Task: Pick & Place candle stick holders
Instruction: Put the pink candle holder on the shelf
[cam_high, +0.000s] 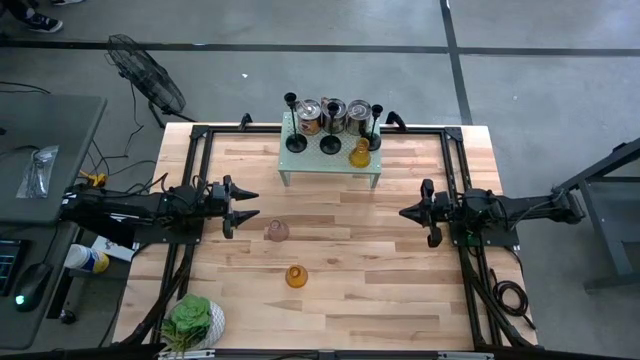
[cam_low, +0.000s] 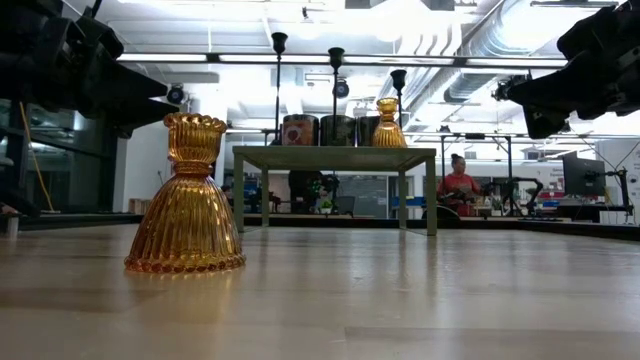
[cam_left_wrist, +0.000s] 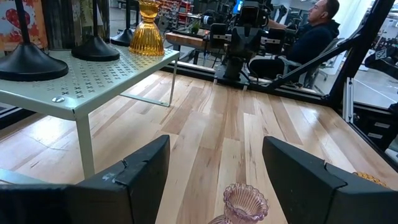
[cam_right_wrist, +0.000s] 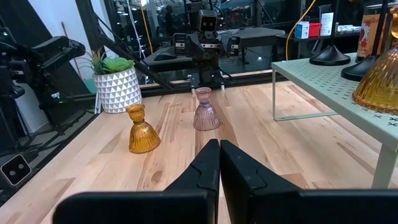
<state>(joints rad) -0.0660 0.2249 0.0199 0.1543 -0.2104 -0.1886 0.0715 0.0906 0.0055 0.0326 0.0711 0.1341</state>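
My left tool (cam_high: 252, 203) gapes empty beside the pink holder (cam_high: 276, 231) (right tool (cam_high: 404, 213) closed, idle).

- A small raised shelf (cam_high: 330, 160) is set at the upper centre of the table (cam_high: 400, 290) in the high view.
- Three stemmed holders (cam_high: 330, 143), one squat holder (cam_high: 360, 154) and tins (cam_high: 309, 117) are carried on it.
- Below it, left of centre, one glass holder (cam_high: 276, 231) is placed; another (cam_high: 296, 276) lies lower, just right.
- A potted plant (cam_high: 192, 322) is found at the lower left corner.
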